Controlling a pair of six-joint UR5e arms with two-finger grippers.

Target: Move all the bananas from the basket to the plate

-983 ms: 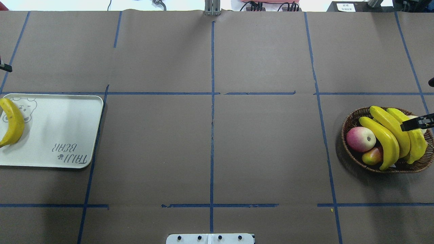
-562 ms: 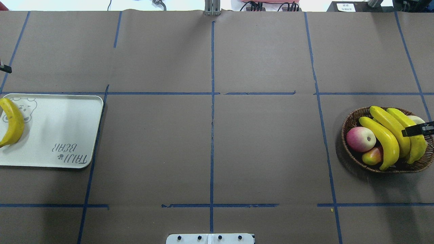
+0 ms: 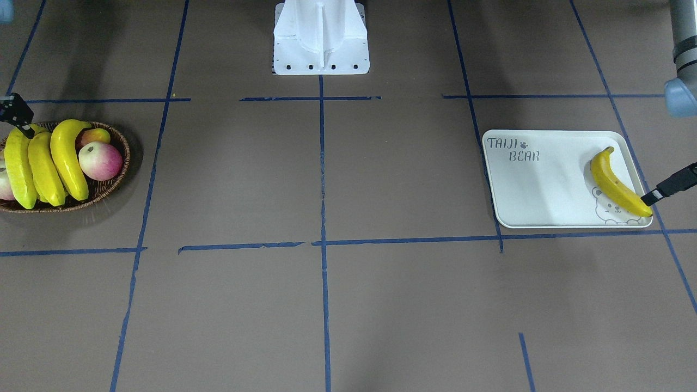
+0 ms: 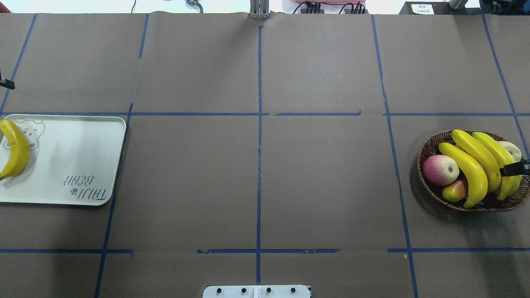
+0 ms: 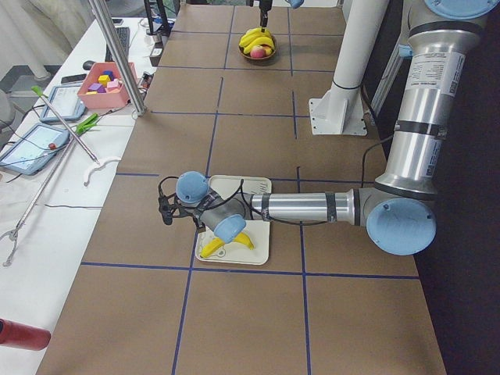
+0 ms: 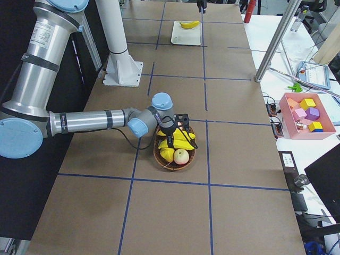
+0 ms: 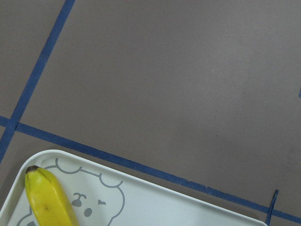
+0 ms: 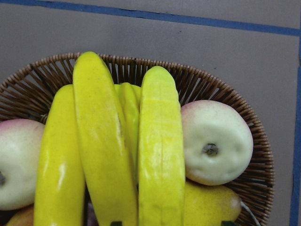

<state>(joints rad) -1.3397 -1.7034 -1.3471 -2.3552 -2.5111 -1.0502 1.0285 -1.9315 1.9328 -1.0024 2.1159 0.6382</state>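
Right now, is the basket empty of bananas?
Not empty: bananas lie across the basket beside apples; only one banana is on the plate.

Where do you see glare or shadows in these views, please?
Right wrist view: soft glare streaks on the bananas, all sharp. Overhead view: a soft shadow beside the basket, far edge blown white. Left wrist view: even light, no glare.
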